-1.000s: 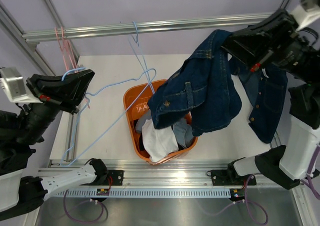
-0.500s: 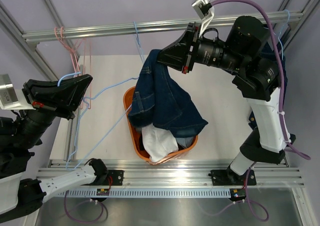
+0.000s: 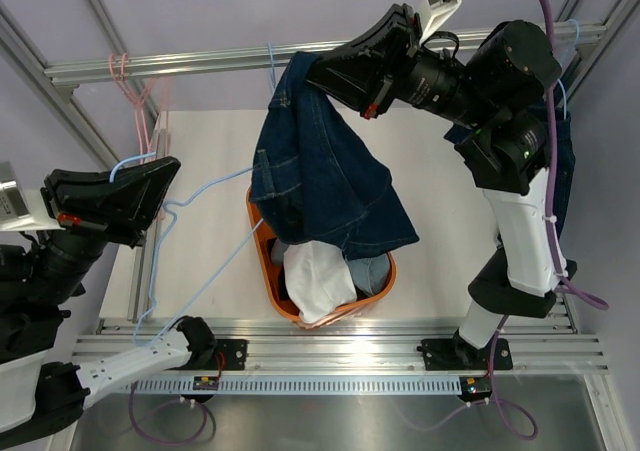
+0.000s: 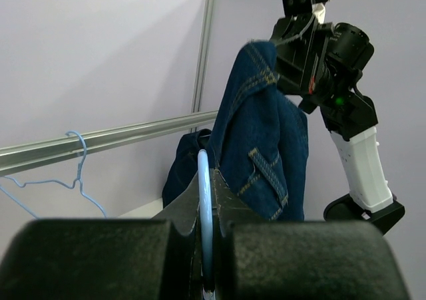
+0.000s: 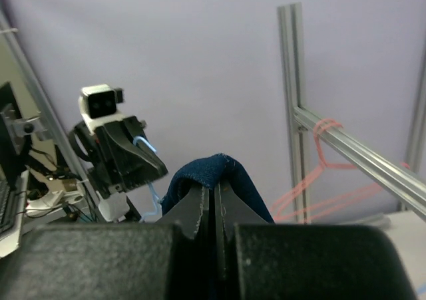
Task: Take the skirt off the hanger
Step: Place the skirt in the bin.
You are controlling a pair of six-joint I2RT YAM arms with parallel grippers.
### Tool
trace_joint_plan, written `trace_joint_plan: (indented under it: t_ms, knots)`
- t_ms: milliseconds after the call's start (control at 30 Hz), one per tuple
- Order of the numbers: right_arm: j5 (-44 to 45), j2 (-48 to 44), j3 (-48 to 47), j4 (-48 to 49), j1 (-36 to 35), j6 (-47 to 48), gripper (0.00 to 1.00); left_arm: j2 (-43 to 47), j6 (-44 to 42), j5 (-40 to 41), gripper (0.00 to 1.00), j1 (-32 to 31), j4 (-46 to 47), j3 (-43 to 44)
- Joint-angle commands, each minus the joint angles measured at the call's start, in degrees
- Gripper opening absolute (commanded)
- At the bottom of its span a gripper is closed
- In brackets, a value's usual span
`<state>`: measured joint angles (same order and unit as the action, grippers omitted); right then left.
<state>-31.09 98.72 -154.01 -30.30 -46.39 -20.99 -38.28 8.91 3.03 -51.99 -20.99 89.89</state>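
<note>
**A:** From above, what is the right gripper (image 3: 312, 76) doing?

**B:** Its jaws are pinched tight on a fold of a dark denim garment (image 3: 320, 181), held high just in front of the metal rail (image 3: 180, 66). The heavy cloth drapes down over the orange basket (image 3: 268, 271) and hides its far rim.

**A:** And the left gripper (image 3: 170, 171)?

**B:** It is clamped on a light-blue hanger (image 3: 212, 184) of thin bent wire, out over the left edge of the white counter (image 3: 440, 201) and well apart from the denim.

**A:** Where is the skirt (image 3: 368, 269)?

**B:** It is the dark denim garment hanging from the right gripper, above the basket. Its buttons can't be made out. The pink hanger (image 3: 128, 86), one of a few alike, hooks on the rail at far left, well apart from the skirt. Another dark garment (image 3: 562, 161) hangs behind the right arm.

**A:** What about the left wrist view?

**B:** The black fingers are pressed together on the blue wire, which rises between them. Beyond, the dark denim shows tan stitching and a sewn loop, and it hangs from the right gripper. A second blue hanger (image 4: 80, 167) hooks on the rail at left.

**A:** And the right wrist view?

**B:** The jaws are closed, with a rounded fold of the dark denim bulging up between them. The left gripper sits in the distance with its blue wire, and pink wire hangs on the rail at right. A fold of the skirt shows here, but not the basket.
</note>
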Motion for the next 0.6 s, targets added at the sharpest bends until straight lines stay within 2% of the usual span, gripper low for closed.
trace_joint_plan:
  t_ms: [0, 100, 233, 267, 300, 400, 567]
  knots:
    - [-3.97, 1.92, -3.58, 17.54, -0.45, -5.53, 0.00, 1.37, 1.90, -2.15, 0.00, -0.04, 3.50, -1.82]
    - [-3.89, 1.92, -2.70, 20.46, -0.45, -5.82, 0.00, 1.72, 2.25, -2.50, 0.00, 0.04, 3.50, -1.73]
    - [-3.54, 0.78, 1.42, 17.39, -0.45, -2.39, 0.00, 2.07, 2.61, -2.68, 0.00, 0.04, 3.24, -1.29]
    - [-3.45, -1.05, 3.35, 16.25, -0.45, -1.52, 0.00, 2.25, 2.69, -2.68, 0.00, 0.04, 3.24, -1.21]
    - [-3.10, -2.38, 9.11, 15.98, -0.45, 0.32, 0.00, 2.51, 2.69, -2.68, 0.00, 0.04, 3.15, -1.29]
    - [-0.64, -9.58, 23.79, 21.59, -0.45, 1.83, 0.00, 2.69, 2.70, -2.68, 0.00, 0.04, 3.15, -1.47]
    - [0.68, -11.34, 25.95, 17.04, -0.45, 2.53, 0.00, 2.51, 3.31, -2.68, 0.00, 0.04, 3.85, -1.91]
